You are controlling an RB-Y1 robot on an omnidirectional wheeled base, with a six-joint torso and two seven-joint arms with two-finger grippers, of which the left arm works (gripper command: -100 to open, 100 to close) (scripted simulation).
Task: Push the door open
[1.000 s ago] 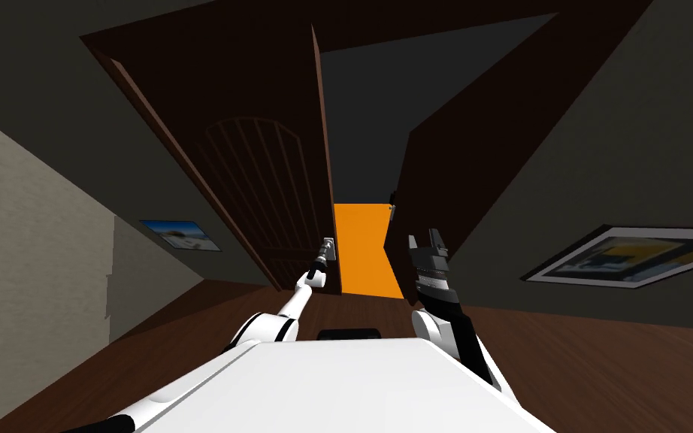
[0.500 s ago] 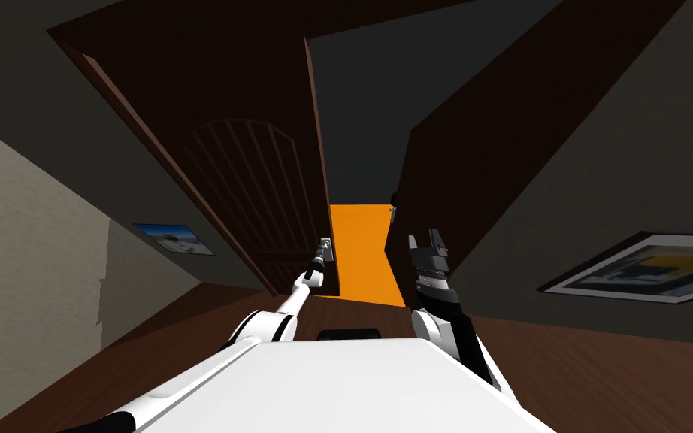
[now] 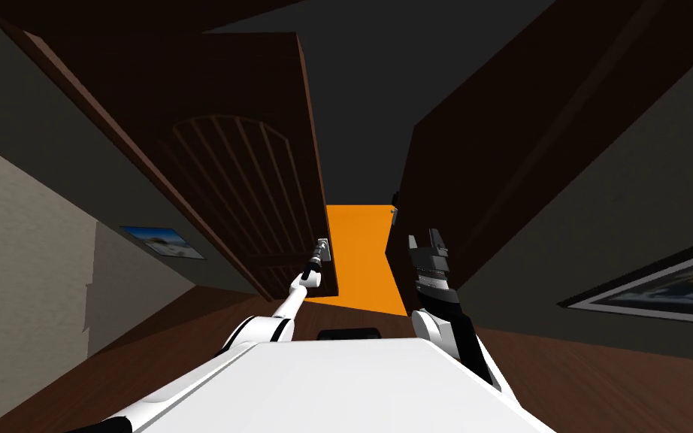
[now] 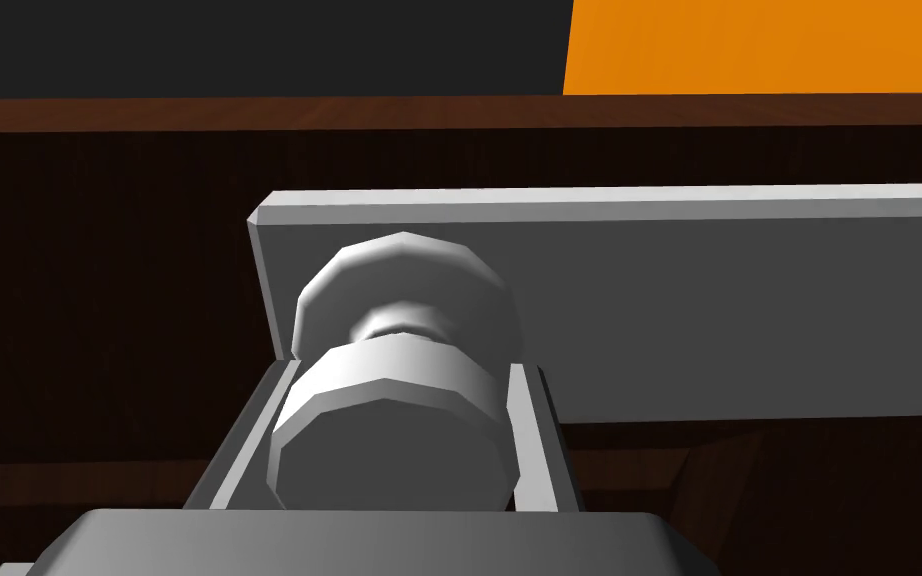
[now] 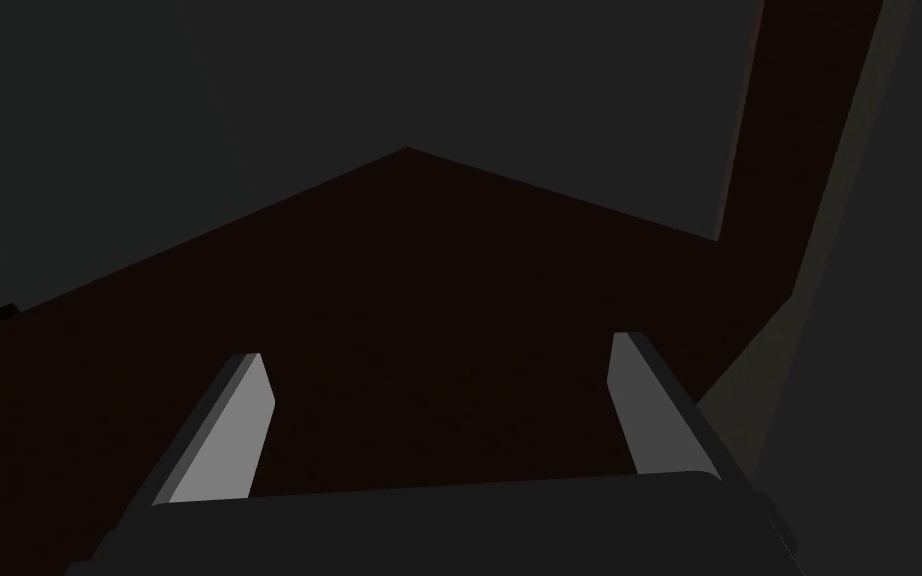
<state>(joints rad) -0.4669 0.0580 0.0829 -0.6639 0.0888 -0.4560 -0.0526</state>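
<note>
Nearest my chest, the right gripper (image 3: 424,242) is raised and idle in front of the dark door frame (image 3: 480,143), its fingers (image 5: 234,420) standing apart with nothing between them. Further out, my left arm reaches forward and the left gripper (image 4: 394,375) is clamped on the grey door knob (image 4: 389,445), one blade pressed to each side of its faceted drum. Behind the knob's narrow neck sit its rosette and a long grey plate (image 4: 729,310) fixed to the dark brown door (image 3: 240,173).

The door stands partly open. It has swung away from me to the left of the opening, and the knob is at its free edge. Past that edge an orange surface (image 3: 356,248) shows through the gap, with dark grey above it.

I judge the door to be a stiff, fairly heavy panel that turns only about its hinges, so a push at the knob, far from the hinge side, gives the best leverage. The knob looks smooth and rounded, so thin blades could slide off it. A firm squeeze across the drum and a push straight along the arm seem safest.
</note>
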